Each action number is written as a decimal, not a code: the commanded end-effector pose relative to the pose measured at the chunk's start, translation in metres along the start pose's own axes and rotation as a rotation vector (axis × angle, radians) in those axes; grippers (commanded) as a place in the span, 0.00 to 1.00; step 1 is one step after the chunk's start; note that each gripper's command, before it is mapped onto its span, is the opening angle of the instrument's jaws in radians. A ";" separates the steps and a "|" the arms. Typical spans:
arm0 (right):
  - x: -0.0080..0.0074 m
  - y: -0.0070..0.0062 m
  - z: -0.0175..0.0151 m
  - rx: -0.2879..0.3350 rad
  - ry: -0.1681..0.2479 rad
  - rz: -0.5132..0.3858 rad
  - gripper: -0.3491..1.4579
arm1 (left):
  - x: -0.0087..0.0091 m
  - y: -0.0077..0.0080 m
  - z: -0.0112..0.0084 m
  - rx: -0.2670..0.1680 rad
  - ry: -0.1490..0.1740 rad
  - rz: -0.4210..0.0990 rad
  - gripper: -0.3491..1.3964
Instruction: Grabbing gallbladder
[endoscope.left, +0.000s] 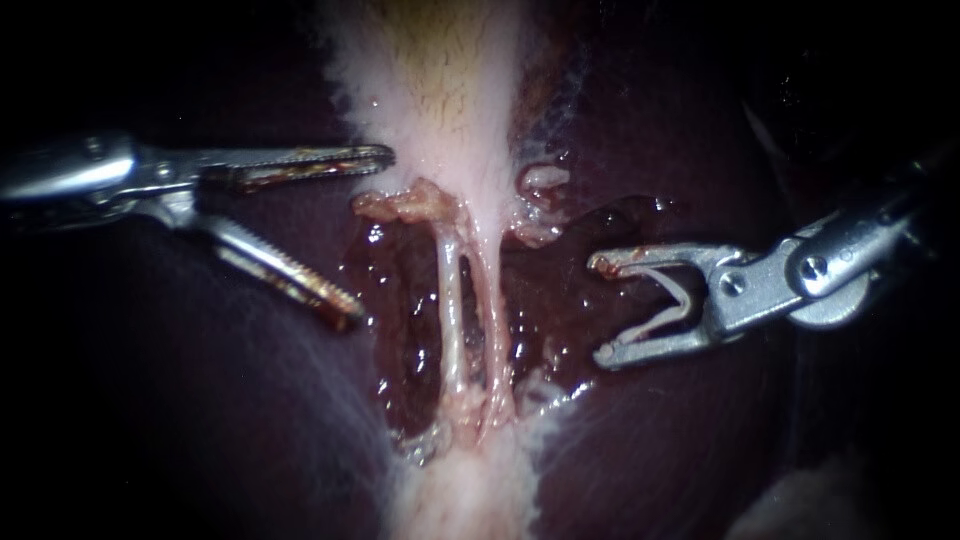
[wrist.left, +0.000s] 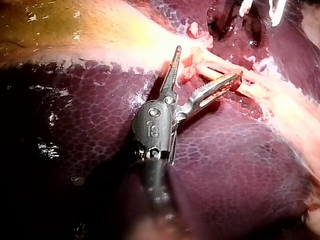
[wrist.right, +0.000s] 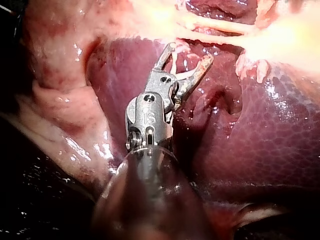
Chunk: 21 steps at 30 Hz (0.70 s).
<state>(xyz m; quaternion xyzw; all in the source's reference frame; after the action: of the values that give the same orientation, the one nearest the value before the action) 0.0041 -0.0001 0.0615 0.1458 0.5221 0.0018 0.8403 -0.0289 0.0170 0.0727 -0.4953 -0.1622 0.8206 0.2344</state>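
The pale gallbladder (endoscope.left: 440, 90) hangs down the middle of the endoscope view and narrows to a neck with ragged tissue. Two thin pale tubes (endoscope.left: 452, 310) run down from it over a wet, dark red bed. My left instrument (endoscope.left: 372, 232) comes in from the left with its toothed jaws wide open just left of the neck and holding nothing. In the left wrist view the left instrument (wrist.left: 209, 62) has one jaw tip near the gallbladder (wrist.left: 75, 30) edge and the other by the tubes. My right instrument (endoscope.left: 602, 308) stands open to the right of the tubes, clear of them.
Dark purple liver (endoscope.left: 200, 400) lies on both sides of the dissected bed. In the right wrist view the right instrument (wrist.right: 191, 52) hovers over liver (wrist.right: 270, 130), with a pale pink fold of tissue (wrist.right: 60, 105) beside its shaft.
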 end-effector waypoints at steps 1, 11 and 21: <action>0.0000 0.0000 0.0000 0.001 0.001 0.000 0.47 | -0.0005 -0.0001 0.0002 0.006 -0.006 0.002 0.77; 0.0000 0.0000 0.0000 0.001 0.001 0.000 0.47 | -0.0022 -0.0010 0.0002 0.032 -0.034 0.001 0.54; 0.0000 0.0000 0.0000 0.001 0.001 0.000 0.47 | -0.0021 -0.0012 -0.0003 0.075 -0.073 -0.060 0.05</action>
<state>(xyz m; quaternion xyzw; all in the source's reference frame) 0.0041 -0.0001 0.0615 0.1464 0.5224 0.0016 0.8400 -0.0275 0.0169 0.0746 -0.4439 -0.1560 0.8394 0.2721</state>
